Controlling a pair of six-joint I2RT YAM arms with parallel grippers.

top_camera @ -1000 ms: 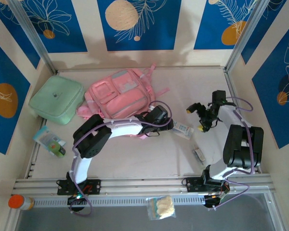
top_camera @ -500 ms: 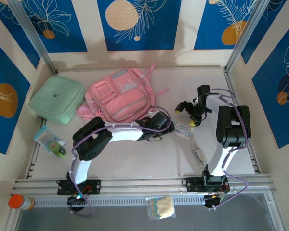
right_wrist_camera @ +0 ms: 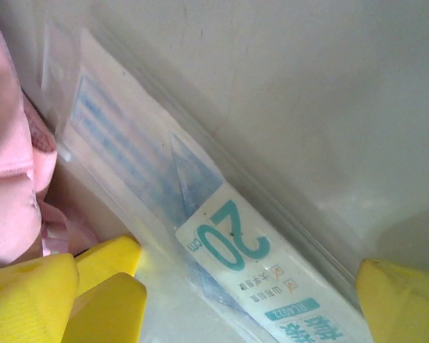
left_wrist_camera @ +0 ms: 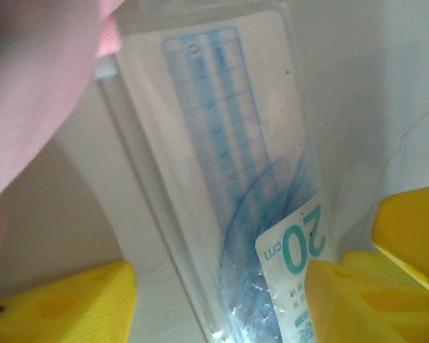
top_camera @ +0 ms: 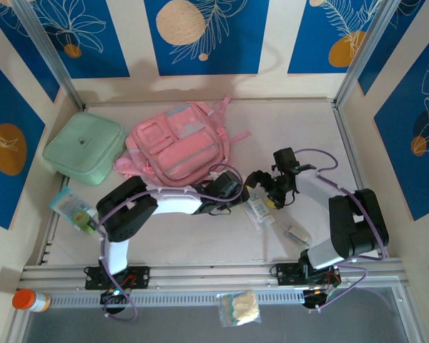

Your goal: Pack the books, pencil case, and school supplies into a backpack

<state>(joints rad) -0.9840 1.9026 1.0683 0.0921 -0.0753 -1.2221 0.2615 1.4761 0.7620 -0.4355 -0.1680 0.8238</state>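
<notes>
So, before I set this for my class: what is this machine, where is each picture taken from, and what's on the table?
These are two robot arms bolted at the near edge of a table. Each ends in a two-finger gripper with yellow fingers. One picture looks down from above and behind the arms. The other two come from a camera on each wrist.

On the table lie a pink backpack, a mint green pouch and a clear ruler packet labelled 20 cm. The left gripper and right gripper are both open, straddling that packet beside the backpack. Nothing is held.
</notes>
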